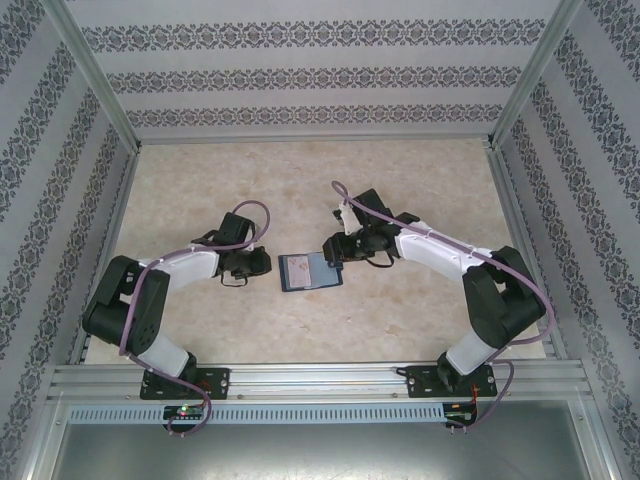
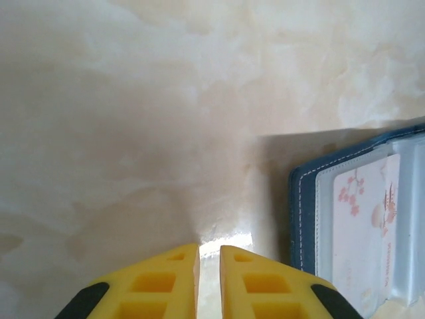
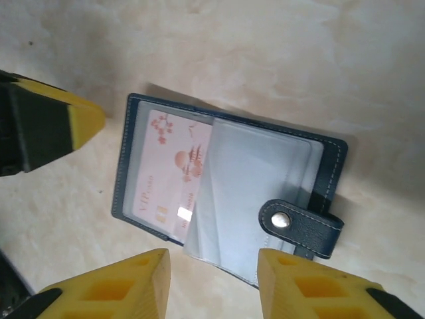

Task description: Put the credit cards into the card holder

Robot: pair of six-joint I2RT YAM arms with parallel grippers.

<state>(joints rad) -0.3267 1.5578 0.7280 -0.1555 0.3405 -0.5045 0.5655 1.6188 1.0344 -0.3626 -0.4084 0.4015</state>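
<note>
The card holder (image 1: 310,270) lies open at the centre of the surface (image 1: 200,190), a whitish card (image 3: 174,174) in its sleeve, with the left pincer (image 2: 209,256) just left of it, barely parted, and the right pincer (image 3: 212,262) at its upper right, apart and empty.

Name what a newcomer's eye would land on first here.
The navy card holder lies open at the centre of the table, a blossom-printed card in its clear sleeve. The right gripper hangs over it, jaws apart; the left gripper sits beside its edge, jaws barely apart.
</note>
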